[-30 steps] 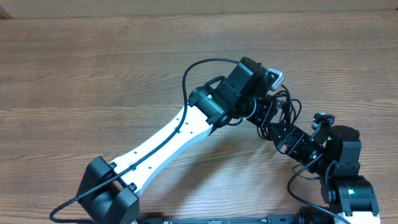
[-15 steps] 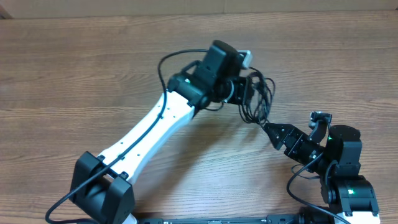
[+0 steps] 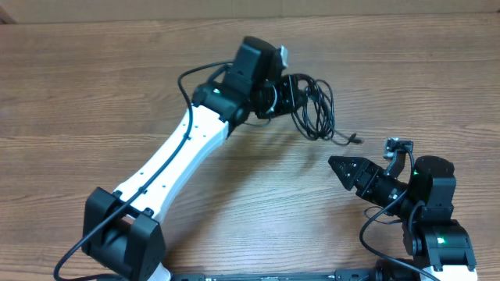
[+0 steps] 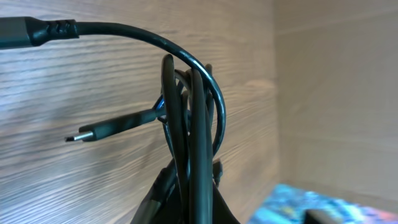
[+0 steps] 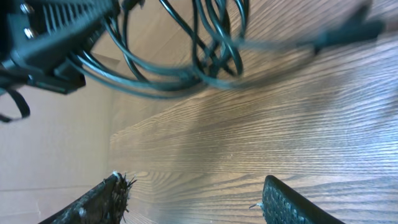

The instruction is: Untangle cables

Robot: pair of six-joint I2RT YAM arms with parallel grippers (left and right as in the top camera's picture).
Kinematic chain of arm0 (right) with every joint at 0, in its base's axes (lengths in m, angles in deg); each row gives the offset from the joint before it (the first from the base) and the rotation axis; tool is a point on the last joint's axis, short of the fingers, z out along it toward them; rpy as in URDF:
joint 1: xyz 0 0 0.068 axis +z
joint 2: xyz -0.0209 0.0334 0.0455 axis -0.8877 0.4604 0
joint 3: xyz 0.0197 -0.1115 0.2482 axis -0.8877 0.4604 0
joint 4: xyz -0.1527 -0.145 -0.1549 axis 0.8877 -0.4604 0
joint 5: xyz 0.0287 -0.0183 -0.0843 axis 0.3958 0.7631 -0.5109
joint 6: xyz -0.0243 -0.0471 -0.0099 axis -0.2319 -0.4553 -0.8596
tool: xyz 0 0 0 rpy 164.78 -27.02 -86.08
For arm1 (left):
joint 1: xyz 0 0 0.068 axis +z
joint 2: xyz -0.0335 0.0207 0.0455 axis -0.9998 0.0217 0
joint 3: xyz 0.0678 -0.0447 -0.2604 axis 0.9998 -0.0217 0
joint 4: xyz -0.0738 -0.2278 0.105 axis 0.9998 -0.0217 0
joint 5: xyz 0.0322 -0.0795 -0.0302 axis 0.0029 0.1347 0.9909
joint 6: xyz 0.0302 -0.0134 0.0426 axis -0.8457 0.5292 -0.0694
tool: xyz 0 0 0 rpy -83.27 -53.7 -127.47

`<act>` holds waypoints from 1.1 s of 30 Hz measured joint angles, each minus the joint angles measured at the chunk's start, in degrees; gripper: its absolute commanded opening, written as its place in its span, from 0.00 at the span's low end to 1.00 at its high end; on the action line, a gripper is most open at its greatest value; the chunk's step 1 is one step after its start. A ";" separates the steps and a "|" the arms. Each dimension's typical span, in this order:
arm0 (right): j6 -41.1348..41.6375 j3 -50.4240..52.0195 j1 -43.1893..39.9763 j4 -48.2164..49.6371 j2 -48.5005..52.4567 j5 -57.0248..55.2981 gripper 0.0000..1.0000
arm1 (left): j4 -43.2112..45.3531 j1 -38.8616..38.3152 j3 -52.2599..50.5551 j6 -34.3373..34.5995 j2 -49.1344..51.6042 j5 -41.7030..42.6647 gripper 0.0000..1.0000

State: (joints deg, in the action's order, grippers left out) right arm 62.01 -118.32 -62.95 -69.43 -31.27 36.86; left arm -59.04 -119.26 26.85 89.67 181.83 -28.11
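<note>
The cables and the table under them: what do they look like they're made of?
The cables: black cords with a smooth, faintly glossy jacket, likely rubber or soft plastic, since they bend into loose loops. The plug at one end has a pale tip, probably metal. The table: brown with streaky grain, matte; real wood or a printed laminate, the pictures leave that open.

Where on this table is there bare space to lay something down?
Bare wood lies left of the left arm, and right of the cables toward the table edge. There is also bare wood between the left gripper and right gripper.
</note>
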 measured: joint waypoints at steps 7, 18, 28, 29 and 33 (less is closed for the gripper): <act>-0.02 0.00 0.02 0.48 0.00 -0.04 0.68 | 1.62 2.80 0.00 7.48 0.00 6.14 0.04; -0.02 0.00 0.02 1.57 0.50 -4.15 0.64 | 2.51 1.95 0.00 12.68 0.00 12.22 0.05; 0.04 0.00 0.02 2.82 3.91 -7.74 0.55 | 2.47 -0.04 0.00 12.96 0.00 15.80 0.04; 0.02 0.00 0.02 2.82 4.15 -7.96 0.54 | 2.47 -0.39 0.00 12.92 0.00 15.87 0.04; 0.02 0.00 0.02 2.80 4.87 -8.55 0.53 | 2.38 -1.03 0.00 12.55 0.00 15.82 0.04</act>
State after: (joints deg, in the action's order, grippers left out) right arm 62.03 -118.32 -62.93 -66.63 -26.40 28.31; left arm -56.66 -120.28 26.85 102.21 181.83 -12.28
